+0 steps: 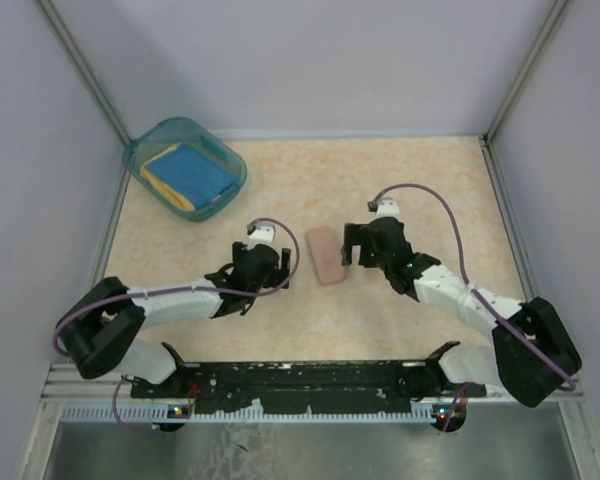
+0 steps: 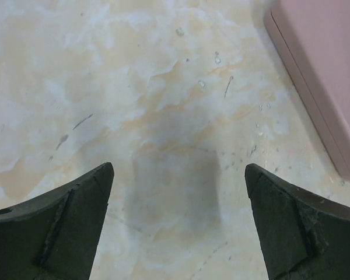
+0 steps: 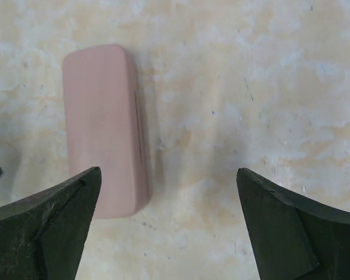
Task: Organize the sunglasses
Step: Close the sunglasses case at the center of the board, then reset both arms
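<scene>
— Tub at the far left corner, blue cloth folded in it. See any sunglasses?
— None. There's no red frame anywhere on the bench. They may be inside the pink case, which lies shut mid-bench, but I can't tell.
— What about the left fingers?
— Spread wide and holding nothing, low over bare bench just left of the case.
— And the right fingers?
— Equally wide and empty, close beside the case on its right.
— So what's the step?
— My guess is they're dealing with that case. To do it well, I'd have one arm pin it across its narrow width so it can't skate on the smooth bench. The other can then work at the seam along the long edge. Squeezing lid and base together would likely just keep it closed.
</scene>
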`<control>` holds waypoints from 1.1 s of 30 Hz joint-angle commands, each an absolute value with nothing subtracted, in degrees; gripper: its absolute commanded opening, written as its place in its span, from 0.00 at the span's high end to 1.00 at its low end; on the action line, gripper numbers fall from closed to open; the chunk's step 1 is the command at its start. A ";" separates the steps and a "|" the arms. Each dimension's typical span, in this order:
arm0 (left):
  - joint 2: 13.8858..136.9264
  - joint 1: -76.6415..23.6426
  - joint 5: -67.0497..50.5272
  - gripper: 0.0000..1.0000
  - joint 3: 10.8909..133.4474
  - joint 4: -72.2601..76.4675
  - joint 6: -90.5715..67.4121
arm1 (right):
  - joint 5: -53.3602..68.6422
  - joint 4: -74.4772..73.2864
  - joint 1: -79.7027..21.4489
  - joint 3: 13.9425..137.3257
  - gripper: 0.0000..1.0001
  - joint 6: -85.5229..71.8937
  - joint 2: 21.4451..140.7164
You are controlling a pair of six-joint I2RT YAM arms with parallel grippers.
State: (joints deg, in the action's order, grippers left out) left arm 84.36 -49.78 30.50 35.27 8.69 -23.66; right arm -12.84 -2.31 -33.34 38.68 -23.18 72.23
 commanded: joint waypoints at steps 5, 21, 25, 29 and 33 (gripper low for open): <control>66.75 -49.96 27.19 0.00 23.31 8.44 -30.43 | -10.82 -0.10 -32.43 27.34 0.01 -26.82 56.92; 30.12 -49.94 24.62 0.00 8.96 1.06 -34.34 | -14.25 -7.71 -32.34 14.17 0.01 -32.07 21.69; 26.49 -49.92 25.30 0.00 8.61 -1.00 -34.87 | -15.76 -9.65 -32.33 12.93 0.01 -30.58 15.14; 25.96 -49.97 25.86 0.00 8.53 -1.22 -34.89 | -17.60 -12.59 -32.34 13.11 0.01 -29.21 11.54; 26.63 -49.94 25.78 0.00 8.42 -0.51 -34.59 | -16.93 -12.18 -32.34 12.25 0.01 -29.27 9.67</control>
State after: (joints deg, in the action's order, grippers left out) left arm 26.52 -49.78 25.41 8.97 -0.14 -34.35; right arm -15.73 -12.62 -32.71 12.75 -30.11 11.55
